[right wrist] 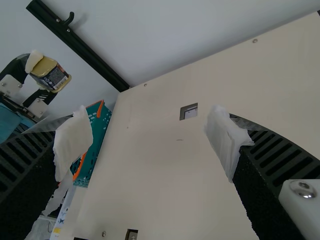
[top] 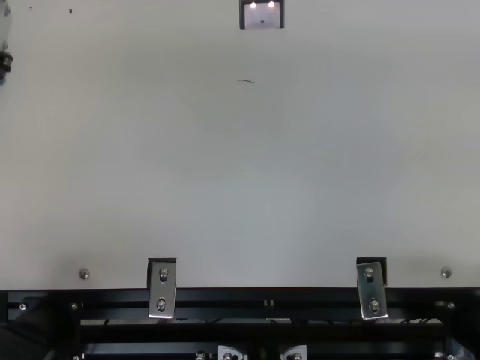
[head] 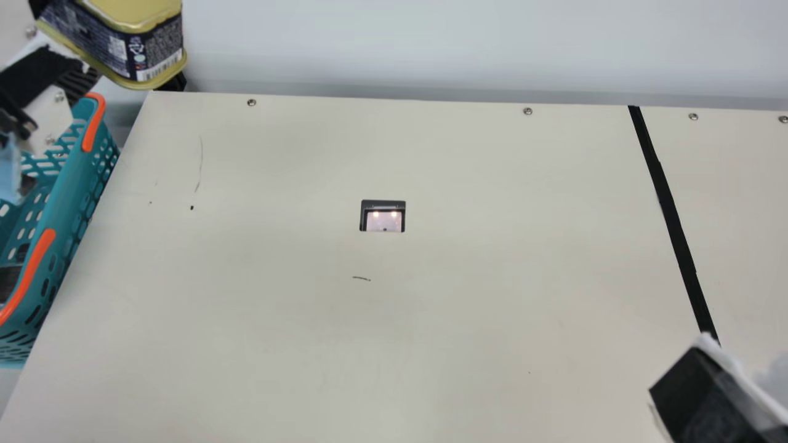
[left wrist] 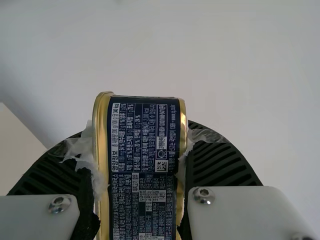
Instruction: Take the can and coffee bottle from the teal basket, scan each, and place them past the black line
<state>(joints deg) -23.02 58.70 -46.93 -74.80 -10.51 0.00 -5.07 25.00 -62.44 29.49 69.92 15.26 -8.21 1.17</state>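
At the main view's upper left, my left gripper (head: 117,64) is shut on the gold and dark-blue can (head: 148,52), held tilted above the teal basket's (head: 80,166) far end. In the left wrist view the can (left wrist: 145,160) is squeezed between the ribbed fingers of my left gripper (left wrist: 140,140). My right gripper (head: 702,381) hangs over the table's near right, beside the black line (head: 674,227). Its wrist view shows the right gripper (right wrist: 152,142) open, with nothing between its white-wrapped fingertips. A dark item (head: 8,282) lies in the basket; I cannot tell what it is.
A scanner window (head: 383,216) is set into the middle of the cream table (head: 277,320). A pale wall (head: 431,49) rises behind the far edge. Metal brackets (top: 162,289) are fixed along the near edge. A dark rail (right wrist: 80,45) runs beyond the table.
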